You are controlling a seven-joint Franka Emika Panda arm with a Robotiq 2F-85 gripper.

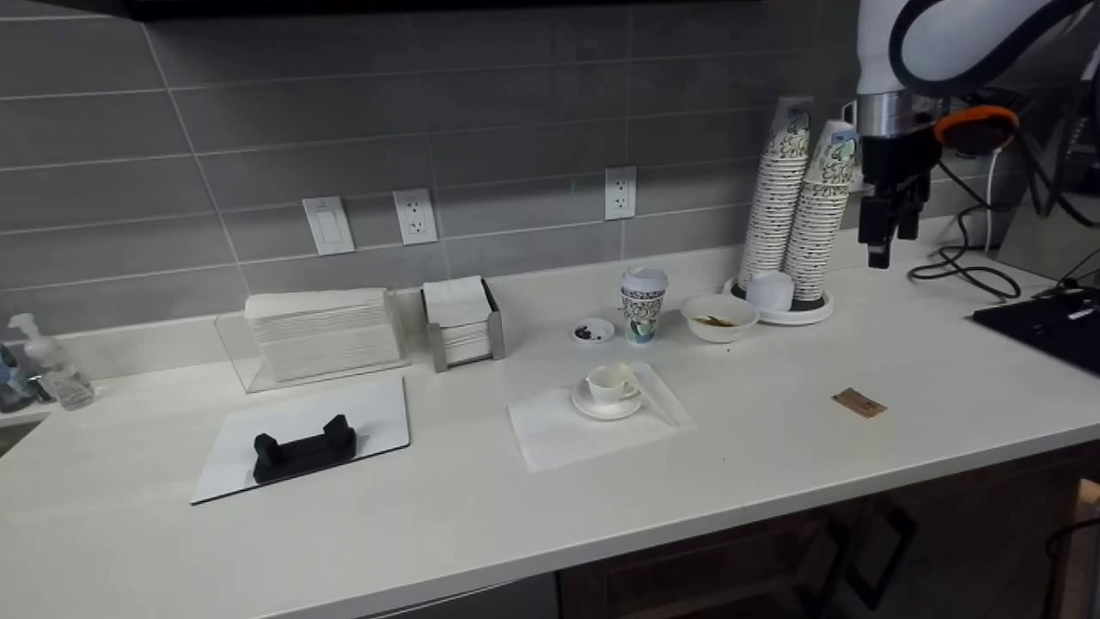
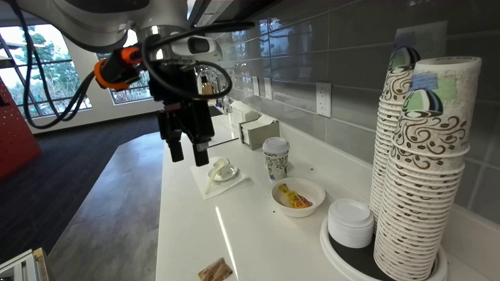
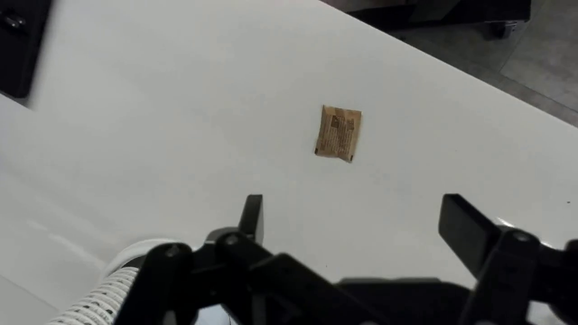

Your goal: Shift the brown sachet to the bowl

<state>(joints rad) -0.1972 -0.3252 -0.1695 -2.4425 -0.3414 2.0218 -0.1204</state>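
Sachet lies flat on counter, well apart from bowl, which holds a yellow packet. Gripper hangs above counter, jaws wide.

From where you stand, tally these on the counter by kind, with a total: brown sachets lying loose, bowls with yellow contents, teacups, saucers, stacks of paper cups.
Brown sachet: 1
Bowl with yellow contents: 1
Teacup: 1
Saucer: 1
Stacks of paper cups: 2
Total: 6
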